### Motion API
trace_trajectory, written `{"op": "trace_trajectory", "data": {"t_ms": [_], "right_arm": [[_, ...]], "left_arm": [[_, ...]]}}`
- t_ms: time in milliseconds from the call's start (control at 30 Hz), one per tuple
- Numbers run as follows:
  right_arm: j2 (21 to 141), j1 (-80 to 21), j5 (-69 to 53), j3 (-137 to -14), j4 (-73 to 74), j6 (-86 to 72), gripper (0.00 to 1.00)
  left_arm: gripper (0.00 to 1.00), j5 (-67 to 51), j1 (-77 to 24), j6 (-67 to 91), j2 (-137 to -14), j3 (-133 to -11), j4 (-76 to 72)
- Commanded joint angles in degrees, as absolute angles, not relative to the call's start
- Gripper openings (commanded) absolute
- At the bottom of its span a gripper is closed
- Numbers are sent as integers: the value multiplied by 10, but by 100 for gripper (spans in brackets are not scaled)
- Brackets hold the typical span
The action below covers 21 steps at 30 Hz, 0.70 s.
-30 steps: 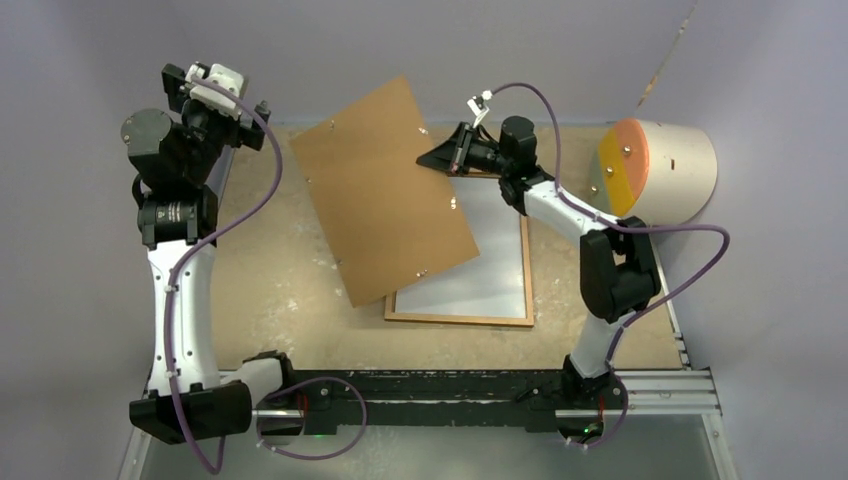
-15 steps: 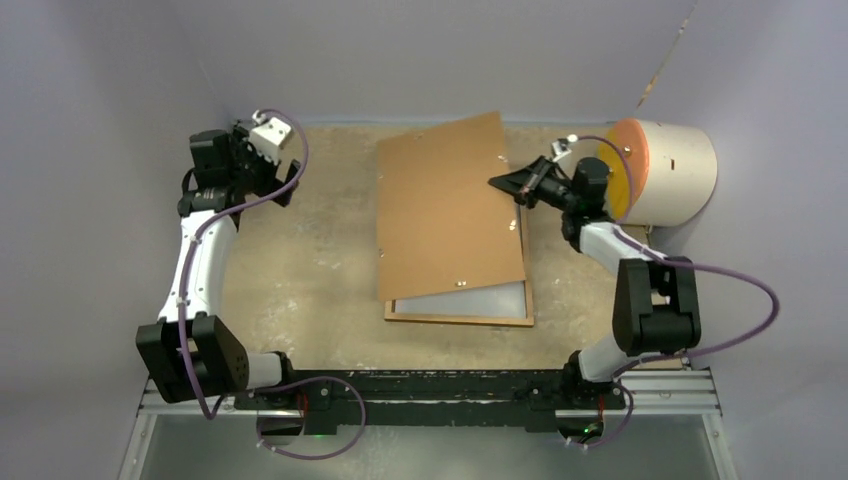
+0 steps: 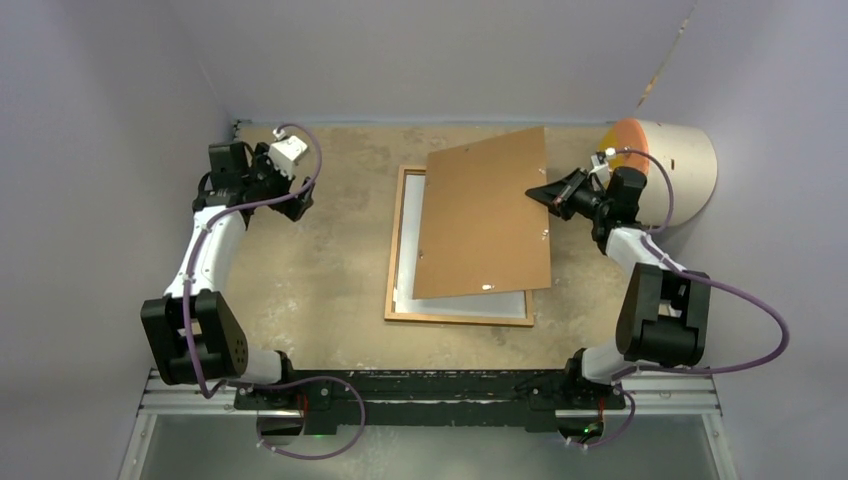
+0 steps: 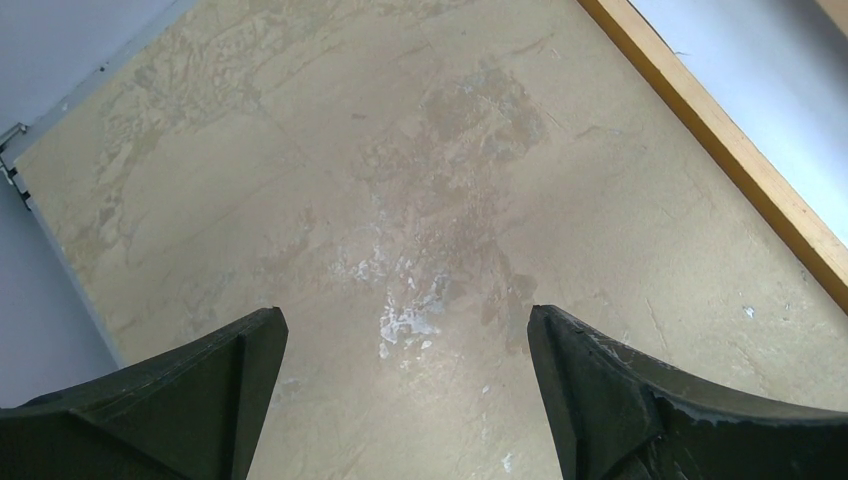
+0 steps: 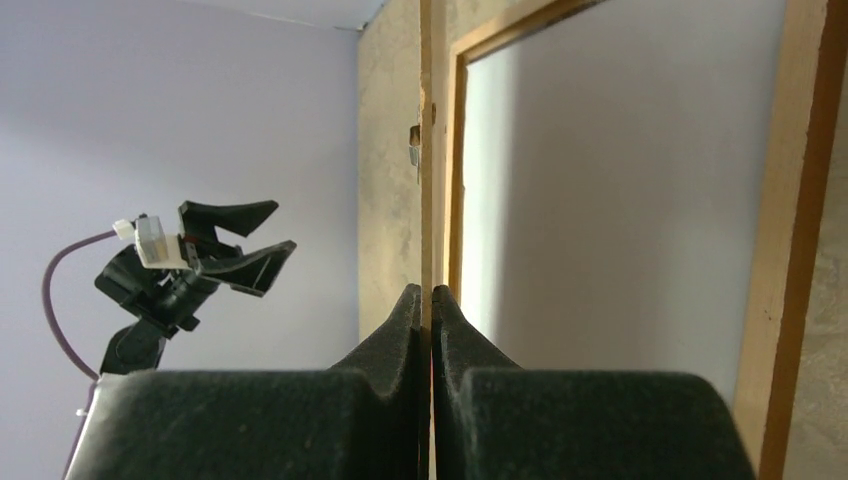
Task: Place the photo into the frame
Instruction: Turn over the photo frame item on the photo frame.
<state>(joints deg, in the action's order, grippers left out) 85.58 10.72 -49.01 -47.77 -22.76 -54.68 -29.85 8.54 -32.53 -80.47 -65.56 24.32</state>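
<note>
Right gripper [image 5: 431, 296] is pinched tight on the edge of the brown backing board [image 3: 485, 215], holding it tilted over the right part of the frame [image 3: 397, 240]. The photo [image 3: 413, 240] lies white side up inside the frame, mostly hidden under the board. Left gripper [image 4: 405, 318] hangs wide open, holding nothing, above the table [image 3: 320, 270] off to the left.
</note>
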Motion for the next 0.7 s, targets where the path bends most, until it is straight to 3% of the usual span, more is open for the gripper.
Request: {"op": "trace_trajectory", "data": {"t_ms": [0, 667], "right_arm": [[867, 106, -528, -473, -273, -561, 0], [929, 33, -513, -470, -342, -593, 0]], "left_arm": [[97, -320, 83, -349, -806, -639, 222], [97, -344, 80, -368, -797, -612, 236]]}}
